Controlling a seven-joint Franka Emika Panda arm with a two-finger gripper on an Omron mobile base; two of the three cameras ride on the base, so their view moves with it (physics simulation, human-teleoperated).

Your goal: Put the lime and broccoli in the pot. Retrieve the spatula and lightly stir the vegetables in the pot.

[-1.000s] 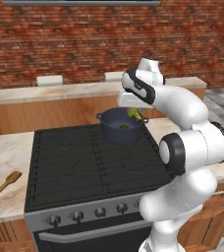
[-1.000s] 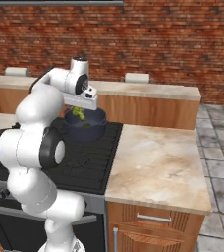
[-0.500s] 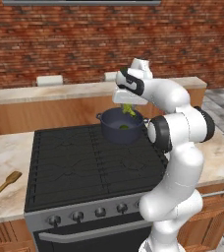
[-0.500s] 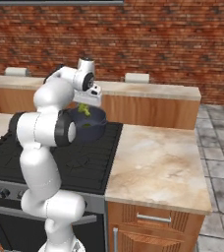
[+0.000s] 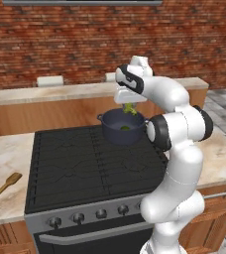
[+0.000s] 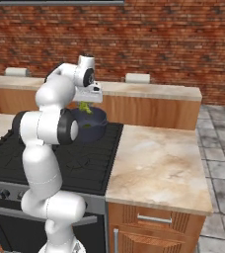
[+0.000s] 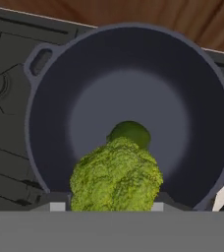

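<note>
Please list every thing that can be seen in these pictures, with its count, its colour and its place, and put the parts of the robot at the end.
Bumpy green broccoli floret: one, yellowish green, held between the gripper's fingers above the pot.
Smooth round lime: one, green, on the floor of the pot, partly hidden by the broccoli.
Round cooking pot with short side handles: one, dark navy-grey, on the back right of the stove.
Wooden spatula: one, light brown, on the counter left of the stove.
Black stove with knobs: one, set between the counters.
Marble counter: beige, both sides of the stove.
Brick wall: red-brown, behind.
Gripper: one, white, over the pot, closed on the broccoli.
</note>
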